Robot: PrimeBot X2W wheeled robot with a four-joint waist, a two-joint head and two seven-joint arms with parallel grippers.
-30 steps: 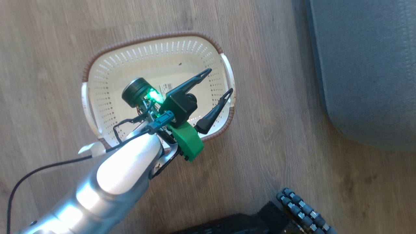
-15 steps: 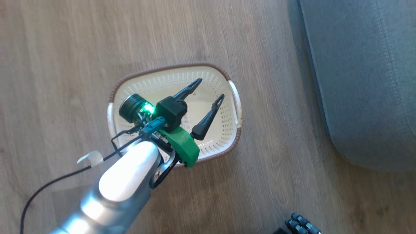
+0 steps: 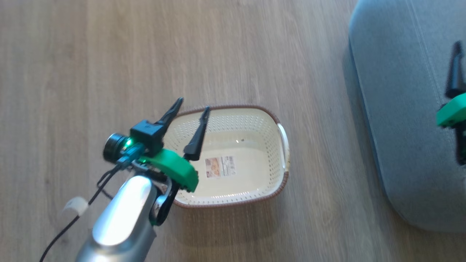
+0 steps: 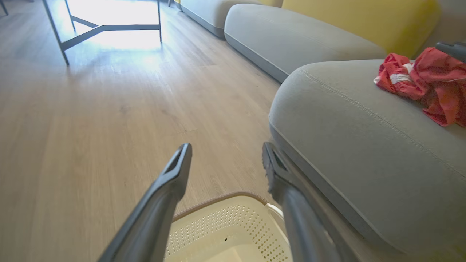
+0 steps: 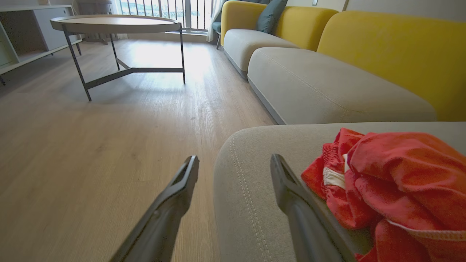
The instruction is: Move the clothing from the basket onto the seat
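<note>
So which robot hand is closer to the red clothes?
The right hand: it is beside the clothing on the seat. The left hand hovers over the basket, farther off.

One basket (image 3: 255,120), two claws (image 4: 225,153) (image 5: 235,163), one table (image 5: 116,22)

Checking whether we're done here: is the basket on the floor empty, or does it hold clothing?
Empty. The basket shows a bare cream bottom with a label sticker; the red clothing lies on the seat.
</note>
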